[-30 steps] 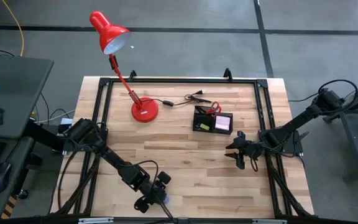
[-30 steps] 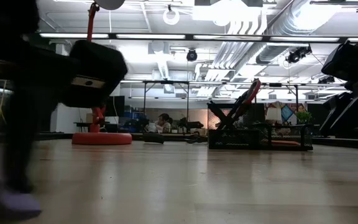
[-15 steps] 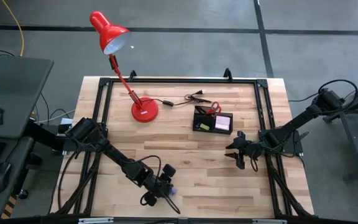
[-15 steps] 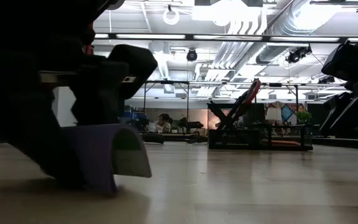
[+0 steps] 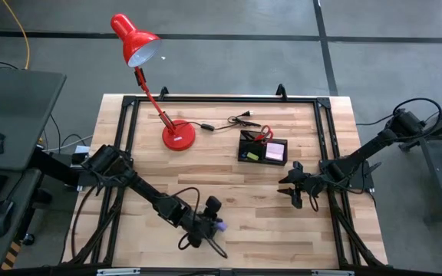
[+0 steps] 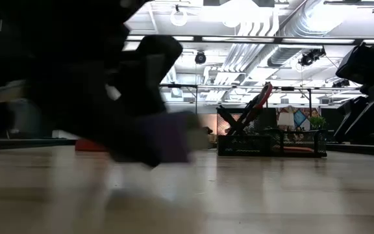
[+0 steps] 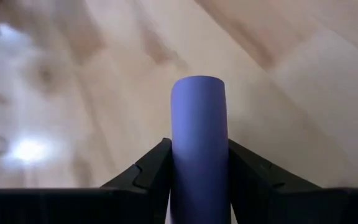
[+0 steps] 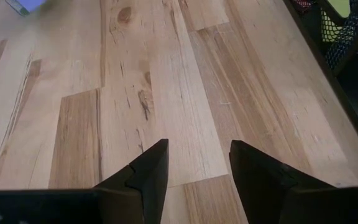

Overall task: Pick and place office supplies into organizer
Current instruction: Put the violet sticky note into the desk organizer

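My left gripper [image 5: 213, 225] is near the table's near edge, left of centre, and is shut on the blue-purple note pad [image 7: 197, 118]. That pad shows as a purple blur [image 6: 171, 136] in the low view. My right gripper [image 5: 292, 192] hangs open over bare wood right of centre [image 8: 197, 155]. The black organizer [image 5: 263, 147] stands toward the far side, on its base. It holds the red-handled scissors [image 5: 265, 134], which stick up out of it [image 6: 255, 107], the pink note pad [image 5: 275, 151] and a yellow piece [image 5: 252, 156]. Pens are too small to make out. My left gripper pinches the blue-purple note pad between its two fingers [image 7: 151, 171], one on each side face. The pad [image 7: 197, 93] juts forward past the fingertips with a rounded, bowed front. In the low view it is off the table.
A red desk lamp [image 5: 140, 46] has its base [image 5: 179, 136] left of the organizer, and a black cable with plug [image 5: 232, 120] lies behind it. The black metal frame [image 5: 129, 103] runs along the table's edges. Open wood lies between both grippers and the organizer [image 8: 328, 43].
My left gripper has moved from the near edge toward the right and far side, rising. The blue-purple pad, flat on the wood a second ago, then bowed up in the fingers, is now lifted clear.
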`<state>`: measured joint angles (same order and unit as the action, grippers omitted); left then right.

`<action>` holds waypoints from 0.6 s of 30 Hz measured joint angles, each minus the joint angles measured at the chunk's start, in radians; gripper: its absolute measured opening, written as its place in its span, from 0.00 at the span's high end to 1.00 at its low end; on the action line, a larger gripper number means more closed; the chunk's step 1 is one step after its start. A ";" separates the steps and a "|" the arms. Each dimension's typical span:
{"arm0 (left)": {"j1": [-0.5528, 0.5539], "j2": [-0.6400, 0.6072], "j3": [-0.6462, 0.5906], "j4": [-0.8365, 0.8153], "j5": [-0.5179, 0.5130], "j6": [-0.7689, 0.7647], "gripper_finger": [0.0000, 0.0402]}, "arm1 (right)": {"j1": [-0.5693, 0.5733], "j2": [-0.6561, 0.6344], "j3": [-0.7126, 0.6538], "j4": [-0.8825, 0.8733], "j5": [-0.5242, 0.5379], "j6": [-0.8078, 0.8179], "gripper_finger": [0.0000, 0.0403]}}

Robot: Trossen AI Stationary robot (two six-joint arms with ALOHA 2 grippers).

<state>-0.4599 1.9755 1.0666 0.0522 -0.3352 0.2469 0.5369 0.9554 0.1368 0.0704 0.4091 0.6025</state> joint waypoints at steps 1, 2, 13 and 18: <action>0.000 0.000 0.000 0.018 -0.023 -0.012 0.70 | 0.000 0.000 0.000 0.000 0.000 0.000 0.60; -0.001 0.000 0.000 0.034 -0.043 -0.012 0.70 | 0.000 0.000 0.000 0.000 0.000 0.000 0.60; 0.081 -0.003 0.002 0.145 -0.136 0.016 0.70 | 0.000 0.000 0.000 0.000 0.000 0.000 0.61; 0.133 -0.004 0.002 0.184 -0.131 0.011 0.70 | 0.000 0.000 0.000 0.000 0.000 0.000 0.61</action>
<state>-0.3268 1.9713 1.0687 0.2366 -0.4661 0.2576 0.5370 0.9554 0.1368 0.0702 0.4091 0.6026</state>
